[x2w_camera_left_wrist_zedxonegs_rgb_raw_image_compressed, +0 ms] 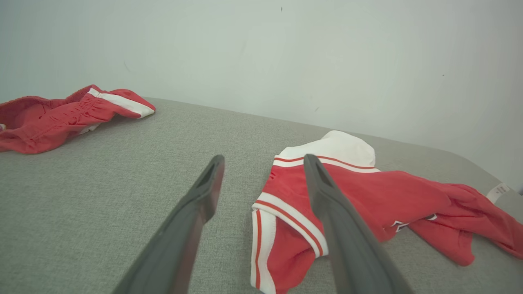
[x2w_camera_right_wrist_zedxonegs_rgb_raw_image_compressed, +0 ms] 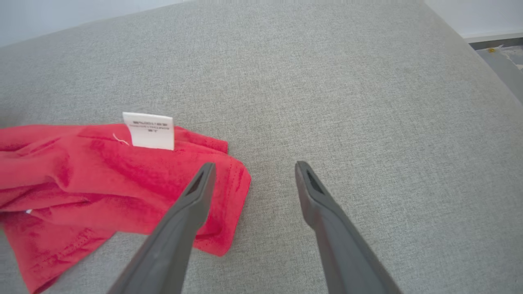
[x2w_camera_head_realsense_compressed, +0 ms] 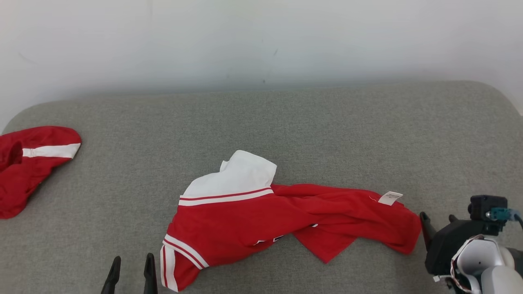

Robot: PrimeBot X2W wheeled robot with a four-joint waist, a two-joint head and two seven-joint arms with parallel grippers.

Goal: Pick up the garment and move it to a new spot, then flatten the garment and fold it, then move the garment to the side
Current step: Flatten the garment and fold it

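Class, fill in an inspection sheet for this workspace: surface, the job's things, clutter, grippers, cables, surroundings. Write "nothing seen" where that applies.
Surface: grey woven surface, no stains or debris seen.
Job's things: garment, red with white trim, lying crumpled and unfolded mid-surface; white label showing at its right end.
Clutter: spare red clothing with a white stripe, bunched at the far left edge.
Grippers: left gripper low beside the garment's striped sleeve, jaws open and holding nothing; right gripper at the garment's right end, jaws open and holding nothing.
Cables: cable with a teal plug on the right wrist, off the cloth.
Surroundings: plain pale wall behind.
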